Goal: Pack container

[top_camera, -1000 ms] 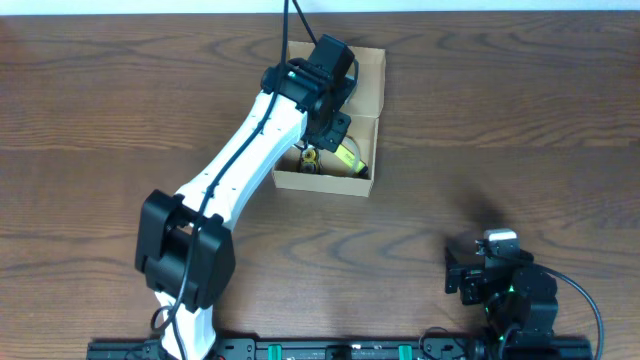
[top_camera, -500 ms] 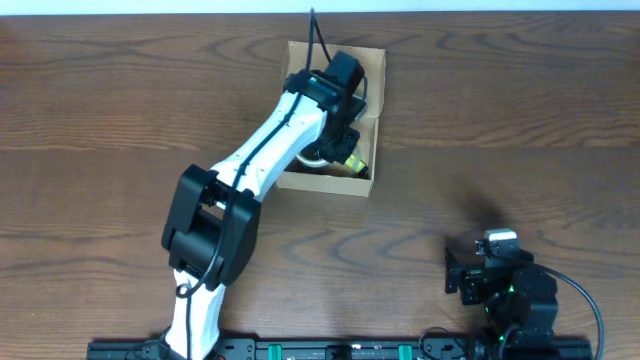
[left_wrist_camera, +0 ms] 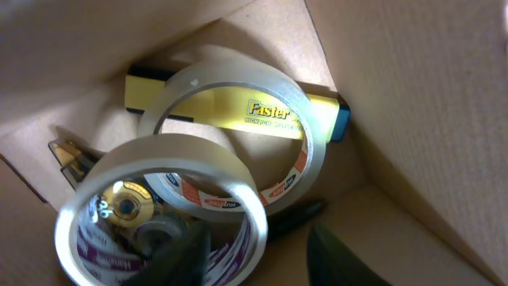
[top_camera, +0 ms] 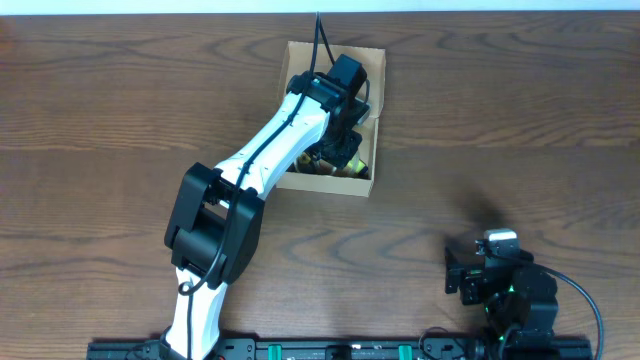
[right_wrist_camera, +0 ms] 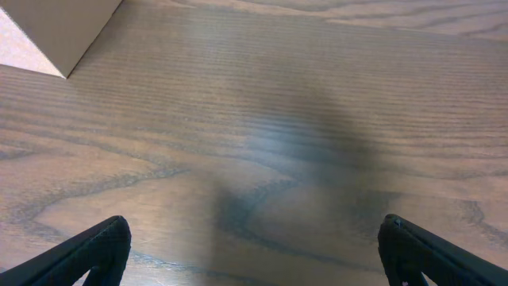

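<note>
From overhead, the small tan-brown cardboard box with a hinged flap [top_camera: 320, 185] sits open on the dark wooden desk [top_camera: 500, 120]. The white left arm [top_camera: 270, 150] reaches into it, so the left claw [top_camera: 338, 148] is down inside and the box walls surround it. The box is well apart from the right arm.

In the left wrist view the fingers stand apart and clamp nothing. The near clear tape roll with a purple-printed core [left_wrist_camera: 159, 155] lies just below the claw, and one dark finger appears to sit within its ring. Beyond it a second clear roll with a red-and-white core [left_wrist_camera: 298, 171] rests on a flat yellow-and-black labelled tool [left_wrist_camera: 238, 111], with the box wall close on the right.

We judge that lifting straight up could hook the near roll and drag it out. A sideways move could shove the wall and shift the box.

In the right wrist view the right claw [right_wrist_camera: 254, 254] is spread wide and empty over bare desk. Only a corner of the box shows, far ahead to its left.
</note>
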Controlling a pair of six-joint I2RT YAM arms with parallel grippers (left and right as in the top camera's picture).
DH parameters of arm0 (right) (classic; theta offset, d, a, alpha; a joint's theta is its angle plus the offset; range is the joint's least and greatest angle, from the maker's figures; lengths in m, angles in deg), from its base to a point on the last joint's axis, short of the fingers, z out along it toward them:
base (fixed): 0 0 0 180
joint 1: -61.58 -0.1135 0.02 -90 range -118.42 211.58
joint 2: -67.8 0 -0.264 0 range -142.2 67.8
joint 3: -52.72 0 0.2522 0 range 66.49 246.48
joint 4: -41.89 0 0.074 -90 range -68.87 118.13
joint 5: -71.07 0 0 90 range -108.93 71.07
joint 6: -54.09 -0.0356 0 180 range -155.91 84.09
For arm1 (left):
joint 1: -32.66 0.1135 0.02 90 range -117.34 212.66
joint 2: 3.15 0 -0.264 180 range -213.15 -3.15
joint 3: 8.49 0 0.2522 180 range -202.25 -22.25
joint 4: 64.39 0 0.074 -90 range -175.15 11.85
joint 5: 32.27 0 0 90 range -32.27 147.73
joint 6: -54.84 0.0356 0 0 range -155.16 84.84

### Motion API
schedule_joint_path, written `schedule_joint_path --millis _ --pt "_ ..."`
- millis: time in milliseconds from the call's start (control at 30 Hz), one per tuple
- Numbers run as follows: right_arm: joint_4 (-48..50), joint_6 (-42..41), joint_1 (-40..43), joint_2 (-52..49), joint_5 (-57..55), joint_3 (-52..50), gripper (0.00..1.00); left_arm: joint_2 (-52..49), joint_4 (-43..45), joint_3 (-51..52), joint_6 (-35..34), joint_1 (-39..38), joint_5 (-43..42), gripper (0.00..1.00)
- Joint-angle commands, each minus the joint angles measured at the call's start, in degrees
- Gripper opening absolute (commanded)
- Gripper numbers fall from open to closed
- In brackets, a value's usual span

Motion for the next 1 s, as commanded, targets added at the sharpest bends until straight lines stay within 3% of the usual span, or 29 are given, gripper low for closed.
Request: schedule_joint_path --millis 0,33,67,133,233,533,733,833,967 --pt "-0.1 0.8 0.4 0.3 0.2 -0.5 0.99 -0.7 0.6 -1.4 0.3 0.1 -0.2 0.49" --pt "-0.1 0.8 0.4 0.3 0.2 -0.5 0.99 -0.7 1.0 -1.4 0.3 0.1 -0.2 0.54" --pt "-0.1 0.8 0.4 0.3 0.2 -0.5 0.99 -0.3 1.6 -1.4 0.3 0.1 -0.2 0.66" --pt "-0.1 0.8 0.4 0.3 0.2 -0.5 0.99 0.4 2.0 -1.4 0.3 0.1 -0.1 0.75" --pt "-0.1 0.8 0.4 0.3 0.2 -0.5 0.99 2.8 2.5 -1.4 0.2 0.3 1.7 0.96" --pt "-0.1 0.8 0.4 0.3 0.2 -0.5 0.99 11.3 2.8 -1.4 0.2 2.3 5.1 0.96" --pt "-0.1 0.8 0.4 0.3 0.2 -0.5 0.99 21.4 3.7 -1.4 0.2 2.3 12.3 0.95" --pt "-0.1 0.8 0.4 0.3 0.2 -0.5 0.99 26.8 5.1 -1.0 0.2 2.6 19.7 0.95" --pt "-0.1 0.8 0.4 0.3 0.2 -0.5 0.99 36.3 10.2 5.4 0.2 5.5 22.4 0.95"
